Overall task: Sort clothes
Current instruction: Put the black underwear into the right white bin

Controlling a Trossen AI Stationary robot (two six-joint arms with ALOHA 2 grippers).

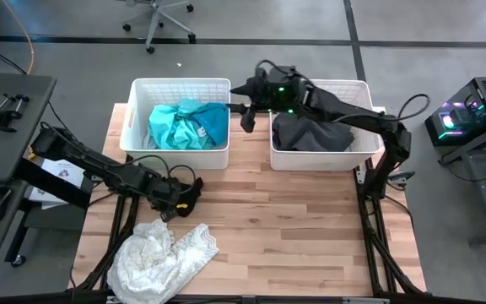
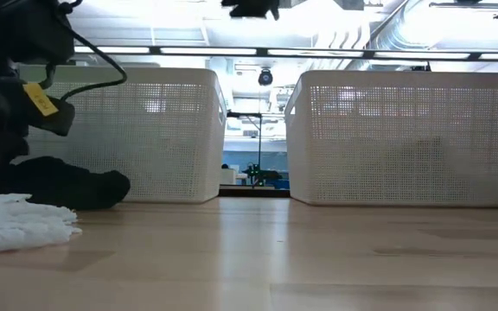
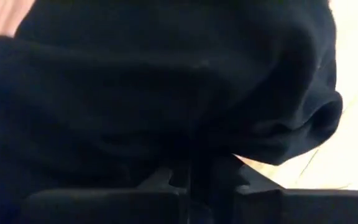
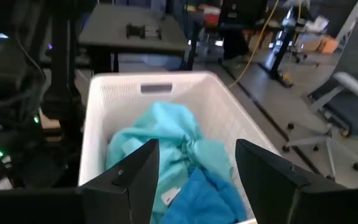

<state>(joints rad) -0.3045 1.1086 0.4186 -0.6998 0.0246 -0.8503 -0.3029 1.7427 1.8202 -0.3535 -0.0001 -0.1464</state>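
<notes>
A black garment (image 1: 189, 191) lies bunched on the table near the left basket; it also shows in the low view (image 2: 76, 187). My left gripper (image 1: 178, 203) is down on it and shut on its cloth, which fills the left wrist view (image 3: 166, 93). A white lacy garment (image 1: 163, 257) lies in a heap at the near left. The left basket (image 1: 180, 83) holds teal (image 1: 174, 125) and blue (image 1: 215, 121) garments. The right basket (image 1: 344, 84) holds a dark grey garment (image 1: 310, 133). My right gripper (image 1: 247, 114) hangs open and empty between the baskets, above them. My left gripper holds a bunched part of the black garment (image 3: 197, 146) between its two fingers, coming low and slanting from the table's left. How many layers it has cannot be told. The garment rests on the table (image 2: 102, 192).
The two white mesh baskets stand side by side along the far edge, with a gap between them. The bare wood of the table's middle and near right (image 1: 310, 236) is free. A desk and chair stand beyond the table.
</notes>
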